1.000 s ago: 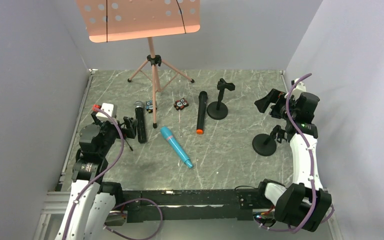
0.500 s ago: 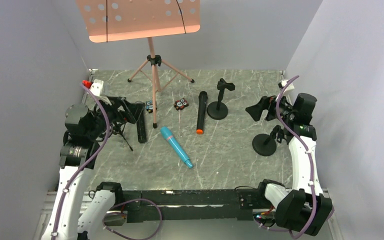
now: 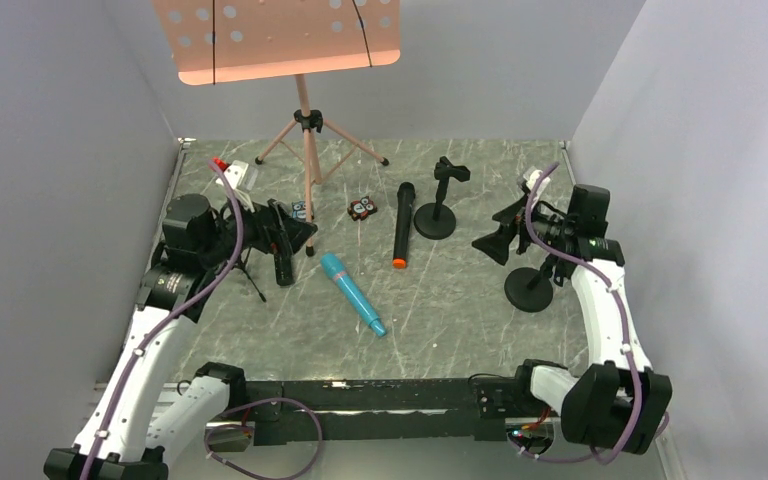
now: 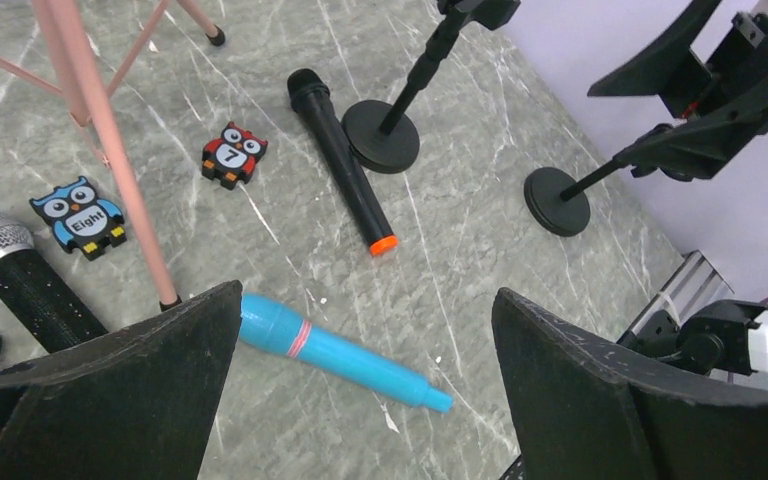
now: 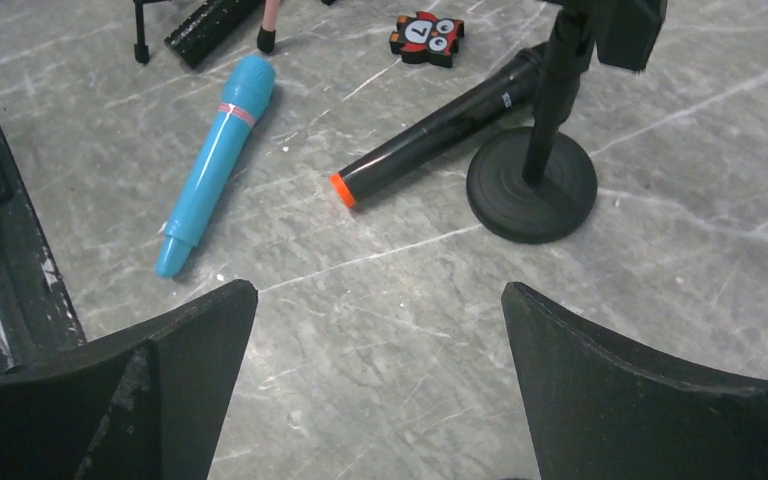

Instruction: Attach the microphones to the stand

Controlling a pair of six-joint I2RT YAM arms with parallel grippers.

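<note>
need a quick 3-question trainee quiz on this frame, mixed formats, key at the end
1. True or false: the turquoise microphone is already clipped into a stand.
2. The black microphone with the orange end is: A) held upright in a stand clip; B) lying flat on the table beside a round-base stand; C) resting on top of the turquoise microphone.
3. Short answer: what do the fingers of the left gripper hold?

Key: 1 false, it lies flat on the table. 2 B. 3 nothing; the fingers are open and empty.
</note>
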